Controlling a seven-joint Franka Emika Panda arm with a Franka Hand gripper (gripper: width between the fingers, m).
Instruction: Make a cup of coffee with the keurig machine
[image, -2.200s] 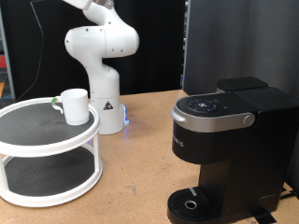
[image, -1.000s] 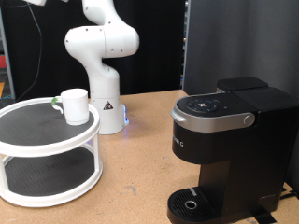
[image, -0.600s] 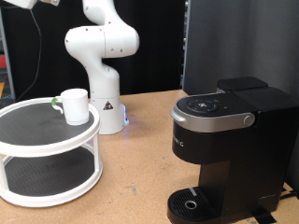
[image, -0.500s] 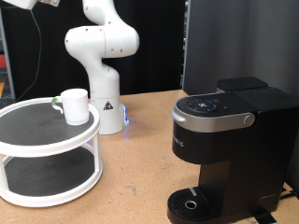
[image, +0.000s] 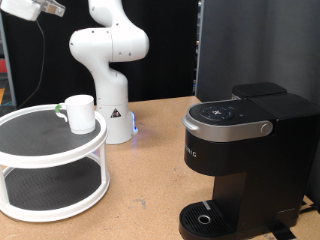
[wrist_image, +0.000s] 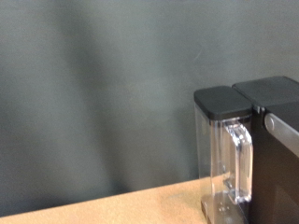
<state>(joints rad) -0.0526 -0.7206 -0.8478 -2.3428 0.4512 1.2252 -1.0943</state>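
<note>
Keurig machine (image: 245, 160), black with a silver-grey lid handle, stands shut on the counter (image: 150, 170); end effector (image: 25, 9) high above, grip state unclear.

The arm (image: 108, 45) is standing on its white base at the upper middle-left of the exterior view, rising out of the top edge. Its hand is showing at the upper left corner, with the gripper (image: 28, 9) tilting there, fingers too indistinct to judge.
</note>
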